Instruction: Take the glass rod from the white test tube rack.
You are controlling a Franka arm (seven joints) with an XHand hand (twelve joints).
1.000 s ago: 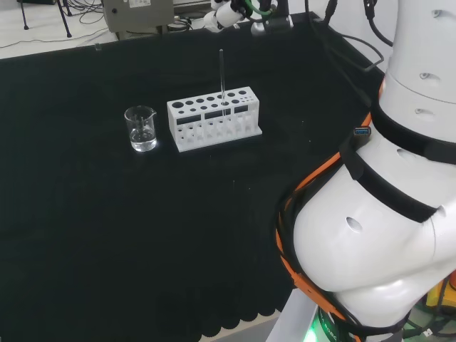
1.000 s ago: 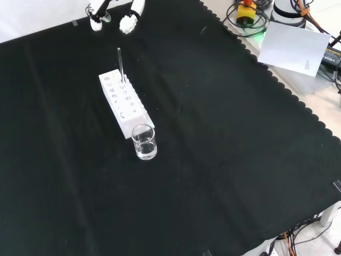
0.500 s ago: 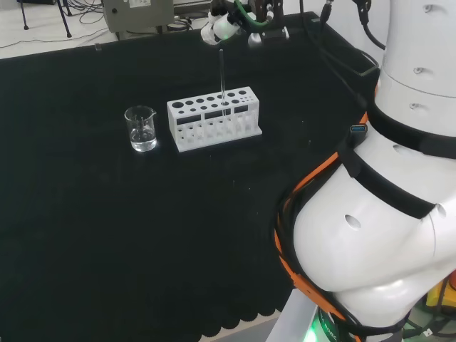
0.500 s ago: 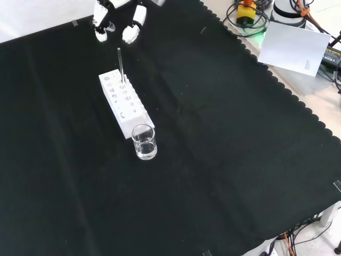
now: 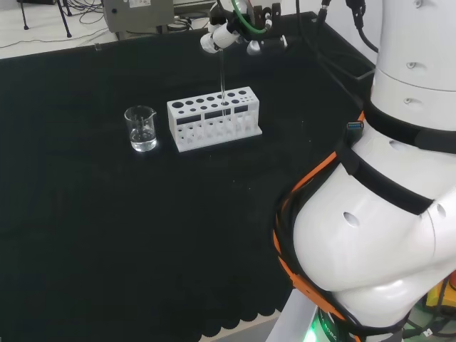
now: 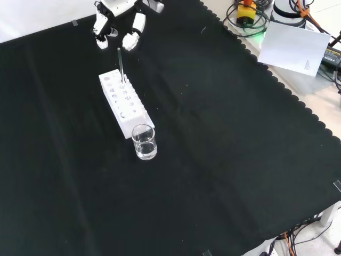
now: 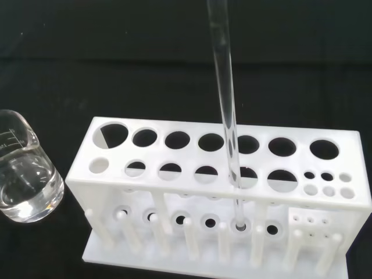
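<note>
Rack [image 5: 214,117] sits on the black-clothed worktop [image 5: 107,228], long side across the head view, with the beaker [image 5: 141,129] just beside its left end, not touching. In the front view the rack [image 6: 123,103] runs diagonally and the beaker [image 6: 144,142] stands at its nearer end. Beaker holds clear liquid in its lower part; the wrist view shows this plainly [image 7: 26,180]. Rod [image 5: 222,78] stands nearly upright in 1 of the front-row holes, right of the rack's middle in the head view. In the wrist view the rod [image 7: 226,116] passes through a top-plate hole and its lower end seats in a hole of the lower plate; the other large holes of the rack [image 7: 221,192] that can be seen are vacant. Rod tip rises well above the rack top. Hand [image 5: 229,32] hovers over the rod's upper end in the head view, beyond the rack. In the front view the hand [image 6: 120,21] comes in from the top edge, fingers [image 6: 131,36] pointing down and spread apart, the rod [image 6: 121,66] tip just below them. Fingers are released, nothing grasped; contact with the rod cannot be told. Arm's white links [image 5: 385,178] stand at the right of the head view.
</note>
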